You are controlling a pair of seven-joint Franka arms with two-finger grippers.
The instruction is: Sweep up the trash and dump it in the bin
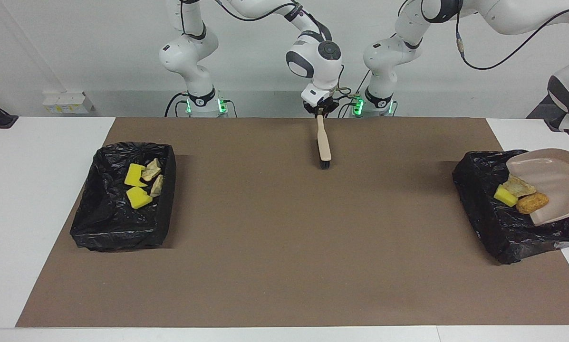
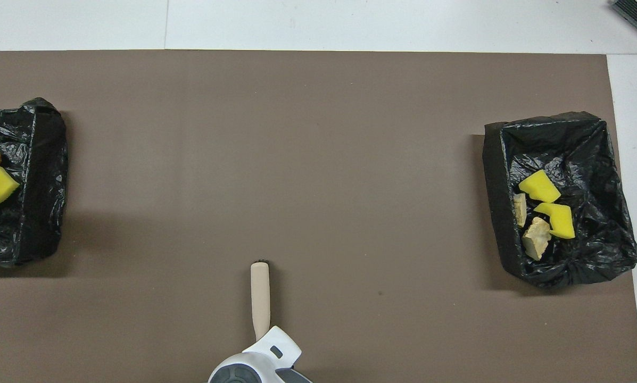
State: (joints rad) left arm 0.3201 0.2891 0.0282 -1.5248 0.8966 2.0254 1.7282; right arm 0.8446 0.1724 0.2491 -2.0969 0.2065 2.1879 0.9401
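The right gripper (image 1: 320, 110) is pinched on the thin end of the beige long-handled brush (image 1: 323, 145), which hangs bristles-down over the brown mat (image 1: 284, 266), well apart from the black-bagged bin at the left arm's end (image 1: 493, 223); this arm waits. The left gripper is out of both views past that bin, and, going by its near-closed fingers, it is pressed onto the handle of the beige plastic dustpan (image 1: 550, 183), which tilts steeply over the bin with its lip down. Off that lip, into the bin's open bag, slide three scraps — a yellow sponge bit (image 1: 504, 195), a pale crusty chunk (image 1: 519, 186) and a golden-brown bread-like roll (image 1: 532, 203). They are probably light and dry; the sponge is soft and may cling, the chunk and roll stiffer and likelier to slide. None needs gripping — the pan handle is the place to hold, and the tilt is tipping them in. The other black-bagged bin (image 1: 122, 223), well apart from the first one at the right arm's end, holds four scraps: two yellow sponge pieces (image 1: 135, 175) and two pale chunks (image 1: 152, 169).
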